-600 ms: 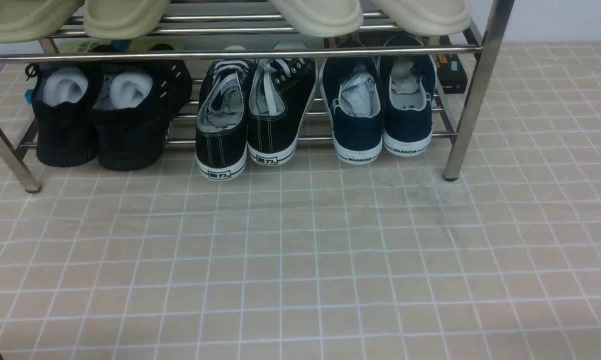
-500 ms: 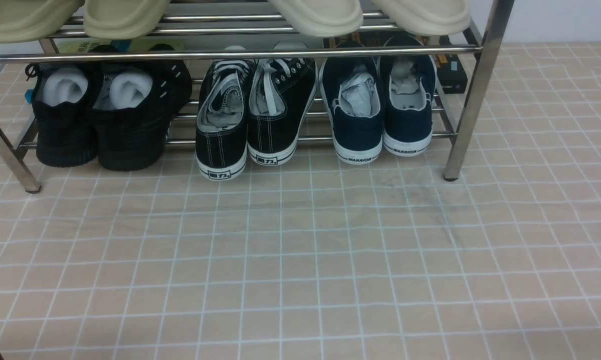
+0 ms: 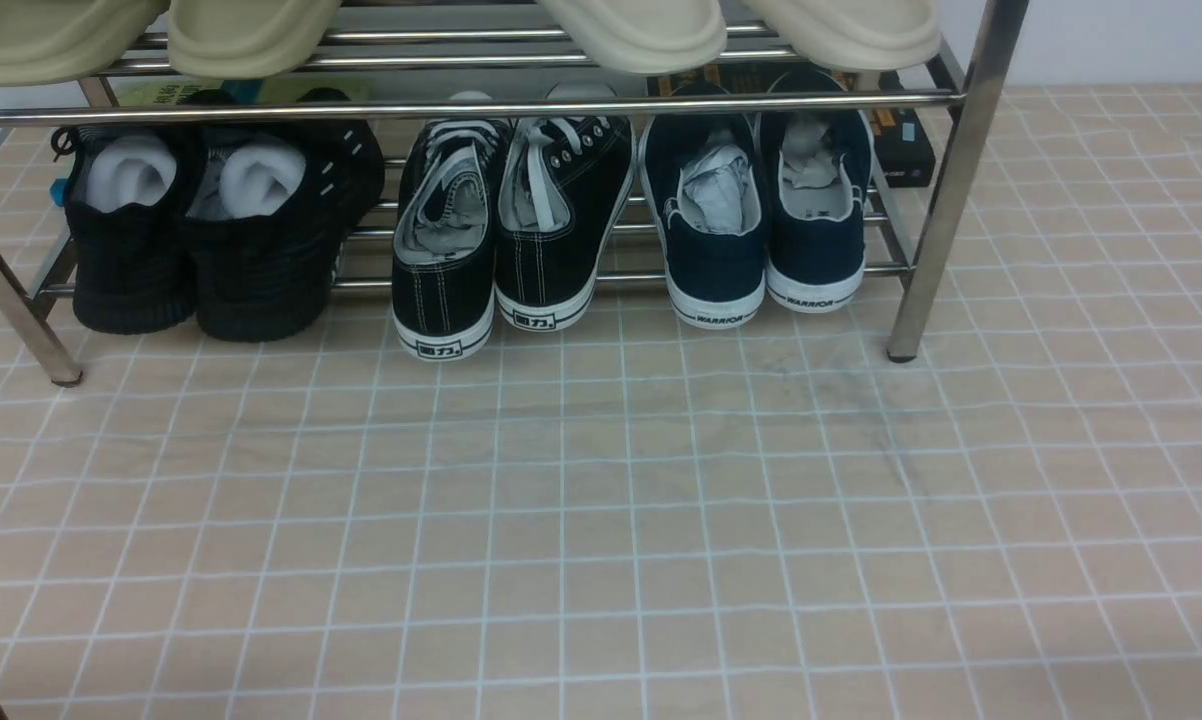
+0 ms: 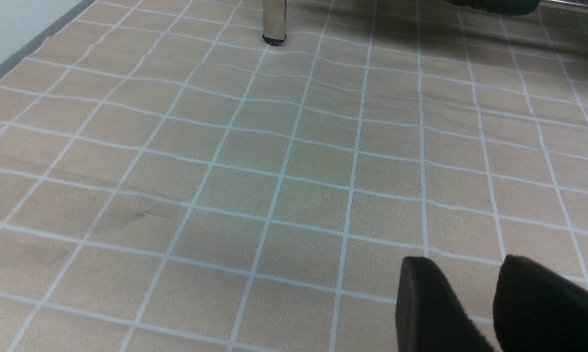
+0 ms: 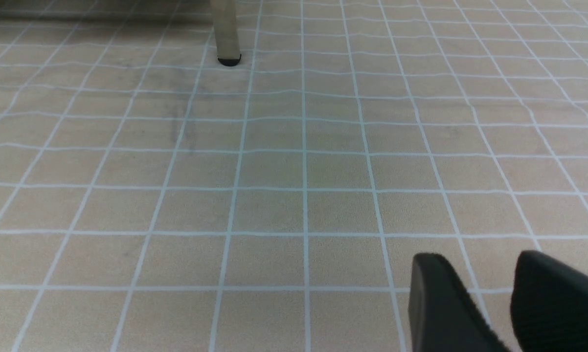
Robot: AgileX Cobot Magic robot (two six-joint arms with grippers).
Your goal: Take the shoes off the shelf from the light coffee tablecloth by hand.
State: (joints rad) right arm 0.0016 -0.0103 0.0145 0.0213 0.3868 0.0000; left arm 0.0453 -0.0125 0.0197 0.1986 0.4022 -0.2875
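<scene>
The navy-blue shoes [image 3: 756, 225] stand side by side at the right end of the lower tier of the chrome shelf [image 3: 946, 200], heels toward me, paper stuffed inside, "WARRIOR" on the heels. The shelf stands on the light coffee tablecloth [image 3: 601, 520]. Neither gripper shows in the front view. In the left wrist view my left gripper [image 4: 463, 261] hangs over bare cloth with a gap between its black fingers, holding nothing. In the right wrist view my right gripper [image 5: 475, 259] is the same, open and empty, well short of the shelf leg [image 5: 226, 32].
Black lace-up sneakers [image 3: 506, 230] sit mid-tier and all-black knit sneakers [image 3: 201, 230] at the left. Cream slippers [image 3: 641, 30] lie on the upper tier. A dark box [image 3: 906, 145] lies behind the shelf. A shelf leg [image 4: 274, 22] shows in the left wrist view.
</scene>
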